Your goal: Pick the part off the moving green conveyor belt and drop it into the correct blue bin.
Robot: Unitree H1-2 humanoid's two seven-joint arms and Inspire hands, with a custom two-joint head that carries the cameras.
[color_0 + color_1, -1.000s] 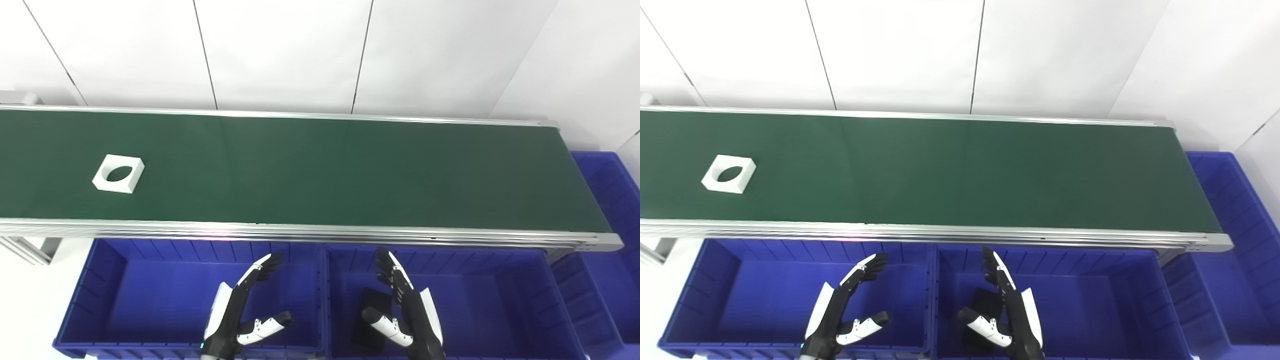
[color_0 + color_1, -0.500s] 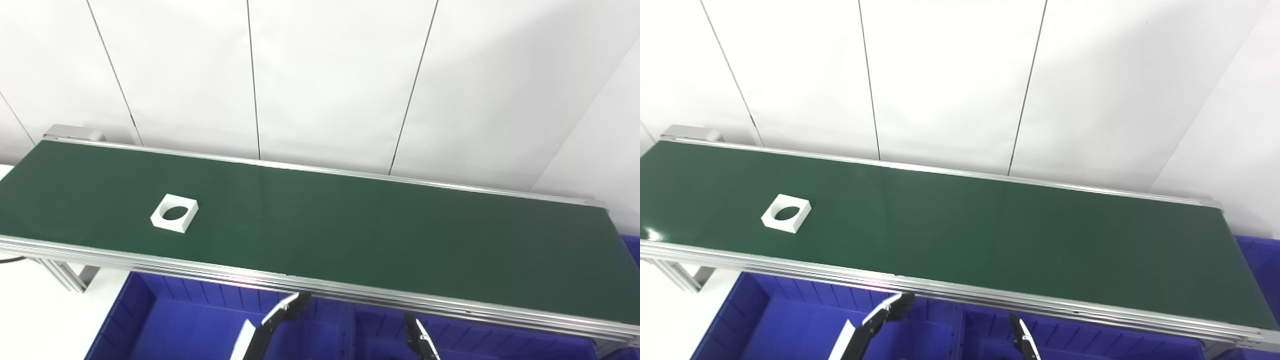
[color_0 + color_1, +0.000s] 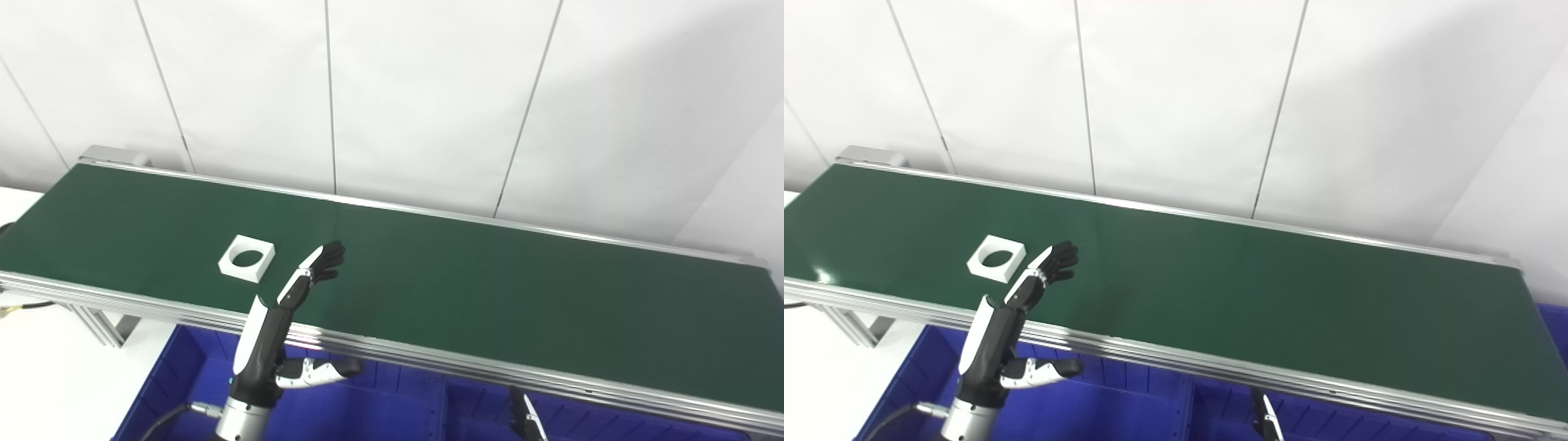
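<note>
A white square part with a round hole point(image 3: 246, 258) lies on the green conveyor belt point(image 3: 465, 288), left of the middle; it also shows in the right eye view point(image 3: 996, 259). My left hand point(image 3: 288, 318) is raised over the belt's near edge, open and empty, its fingertips point(image 3: 327, 257) to the right of the part and apart from it. Only the fingertips of my right hand point(image 3: 525, 419) show at the bottom edge, low over the blue bins.
Blue bins point(image 3: 392, 410) stand below the belt's near rail point(image 3: 429, 358). A white panelled wall stands behind the belt. A white floor or surface point(image 3: 55, 367) lies at the lower left. The belt's left end frame point(image 3: 113, 154) is in view.
The camera has tilted up and turned left. My left hand has risen from the bin to above the belt's near edge. The part has moved right along the belt.
</note>
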